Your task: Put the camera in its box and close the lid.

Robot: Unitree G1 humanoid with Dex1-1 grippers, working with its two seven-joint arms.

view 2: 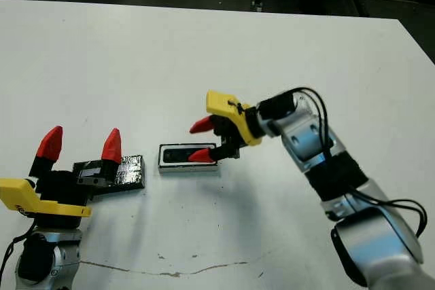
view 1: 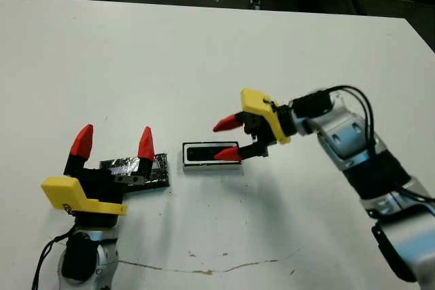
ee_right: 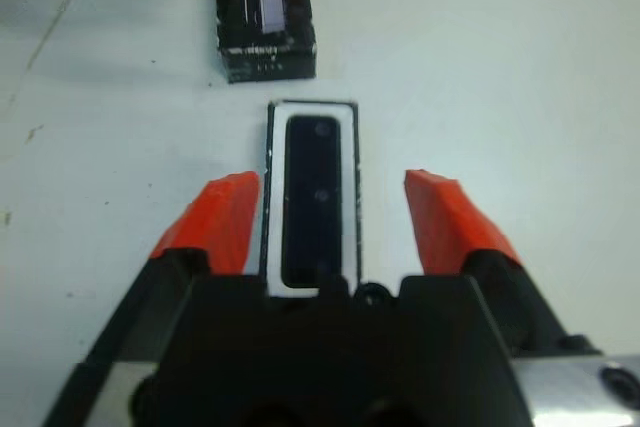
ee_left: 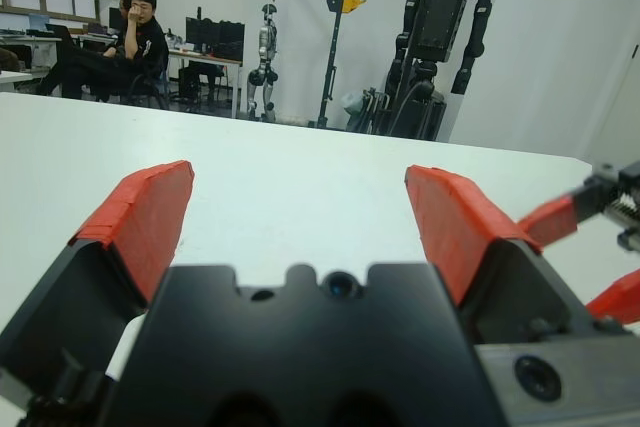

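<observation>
The slim glossy black camera (ee_right: 312, 197) is seen lying inside the shallow white-rimmed box (view 1: 211, 160), straddled by the spread-fingered right gripper (view 1: 227, 139), with the crinkled black foil lid (view 1: 161, 169) beside the likewise spread left gripper (view 1: 114, 142).

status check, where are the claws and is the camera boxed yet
Both claws open, empty. Right claw straddles the box, camera already lying inside. Lid still off, on the table by left claw. Nothing in the way.
</observation>
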